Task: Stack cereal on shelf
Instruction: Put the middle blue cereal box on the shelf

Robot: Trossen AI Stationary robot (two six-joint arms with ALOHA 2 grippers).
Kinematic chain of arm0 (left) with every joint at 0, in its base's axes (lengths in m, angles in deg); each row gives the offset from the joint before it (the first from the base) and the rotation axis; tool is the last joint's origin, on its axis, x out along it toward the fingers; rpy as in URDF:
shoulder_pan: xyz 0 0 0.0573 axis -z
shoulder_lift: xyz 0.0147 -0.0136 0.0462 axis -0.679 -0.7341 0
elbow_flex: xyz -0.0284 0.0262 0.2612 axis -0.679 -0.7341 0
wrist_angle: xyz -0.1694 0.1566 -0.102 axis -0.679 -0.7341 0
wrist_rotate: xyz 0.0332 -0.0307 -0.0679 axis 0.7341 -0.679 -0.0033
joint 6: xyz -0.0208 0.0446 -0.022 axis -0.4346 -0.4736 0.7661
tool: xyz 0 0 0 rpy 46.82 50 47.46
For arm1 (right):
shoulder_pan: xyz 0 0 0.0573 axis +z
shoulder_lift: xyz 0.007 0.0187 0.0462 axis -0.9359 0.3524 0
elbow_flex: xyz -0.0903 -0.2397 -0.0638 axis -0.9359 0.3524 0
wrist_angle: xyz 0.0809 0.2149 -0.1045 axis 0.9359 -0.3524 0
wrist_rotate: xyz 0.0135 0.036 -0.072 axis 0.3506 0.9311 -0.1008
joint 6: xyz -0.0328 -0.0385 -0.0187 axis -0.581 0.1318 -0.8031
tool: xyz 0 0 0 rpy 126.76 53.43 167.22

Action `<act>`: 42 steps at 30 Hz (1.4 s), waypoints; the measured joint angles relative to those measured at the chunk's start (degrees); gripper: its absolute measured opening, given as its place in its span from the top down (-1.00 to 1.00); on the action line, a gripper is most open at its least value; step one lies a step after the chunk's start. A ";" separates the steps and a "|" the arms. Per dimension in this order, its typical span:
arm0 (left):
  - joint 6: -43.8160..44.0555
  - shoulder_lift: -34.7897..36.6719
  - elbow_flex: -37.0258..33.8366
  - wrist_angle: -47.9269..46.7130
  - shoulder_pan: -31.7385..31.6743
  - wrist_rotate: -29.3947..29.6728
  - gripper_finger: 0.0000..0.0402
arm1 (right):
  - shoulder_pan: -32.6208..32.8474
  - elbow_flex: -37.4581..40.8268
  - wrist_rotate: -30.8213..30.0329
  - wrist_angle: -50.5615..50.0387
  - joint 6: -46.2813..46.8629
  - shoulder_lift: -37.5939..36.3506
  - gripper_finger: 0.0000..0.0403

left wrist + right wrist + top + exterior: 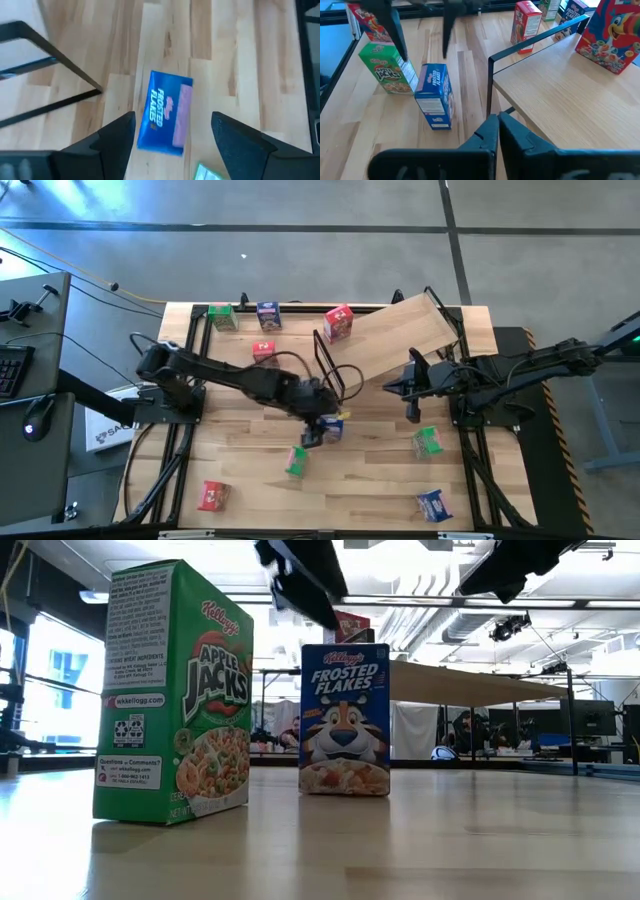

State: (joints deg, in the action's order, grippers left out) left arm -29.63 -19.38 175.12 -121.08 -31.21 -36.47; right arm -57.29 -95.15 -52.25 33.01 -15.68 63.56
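Observation:
A blue Frosted Flakes box (335, 429) (345, 720) stands upright on the table, with a green Apple Jacks box (296, 461) (175, 690) next to it. My left gripper (320, 425) (173, 117) hangs open right above the blue box (167, 112), one finger on each side, apart from it. The shelf (400, 338) is a tilted plywood board with a black frame end (490, 85). A red box (338, 322) (612, 35) stands on the shelf. My right gripper (405, 390) (497, 125) is shut at the board's near edge. My right gripper's shut fingertips (490, 131) sit at the near edge of the shelf board (555, 95), coming in level from the table's right. Whether they touch the board I cannot tell.
Other cereal boxes stand about the table: green (222, 317), blue (268, 315) and red (264, 350) toward the far left, red (212, 496) near left, green (428, 442) and blue (433, 505) near right. A looped black cable (340, 375) hangs from my left arm by the shelf frame.

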 joint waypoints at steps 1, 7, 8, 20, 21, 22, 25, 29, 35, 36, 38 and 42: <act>-0.70 1.60 -1.00 -0.52 0.78 0.90 -0.23 | 0.00 0.00 0.01 0.35 0.45 0.30 0.90; -0.15 13.12 -16.46 12.80 4.73 2.30 0.03 | 2.21 0.00 2.97 5.09 1.87 5.10 0.51; 0.91 15.23 -20.26 17.06 5.01 2.26 0.09 | 3.02 0.00 3.00 7.19 1.78 6.60 0.43; 10.95 18.79 -46.79 49.37 2.58 2.04 0.55 | 8.79 -1.19 -0.36 25.02 7.74 25.13 -0.44; 10.61 18.28 -47.06 50.37 2.49 2.05 0.57 | 8.77 -1.74 -0.80 24.83 8.24 26.26 -0.47; 10.12 17.39 -47.01 52.43 2.33 1.93 0.59 | 8.75 -2.53 -1.41 24.52 8.71 27.55 -0.49; 8.56 15.99 -47.17 54.88 2.32 1.94 0.63 | 8.13 -5.49 -1.51 24.45 9.39 31.74 -0.50; 7.49 13.08 -47.21 59.44 1.98 0.62 0.65 | 7.78 -9.82 -1.49 22.24 9.18 36.46 -0.50; 6.62 9.66 -46.96 64.63 1.57 -0.39 0.66 | 7.00 -16.36 -0.50 15.86 9.26 42.19 -0.50; 6.49 9.89 -47.35 64.16 1.57 -0.39 0.66 | 6.88 -17.15 -0.12 15.51 9.26 42.92 -0.50; 6.21 8.62 -46.90 67.48 1.57 -1.20 0.66 | 6.62 -18.56 -0.09 11.94 9.37 44.03 -0.50; 5.51 7.96 -46.88 69.15 1.59 -1.52 0.66 | 5.70 -20.37 0.42 7.64 9.25 46.18 -0.50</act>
State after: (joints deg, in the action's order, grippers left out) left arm -24.12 -11.43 128.24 -51.92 -29.62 -37.99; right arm -51.59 -115.52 -51.83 40.65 -6.42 109.73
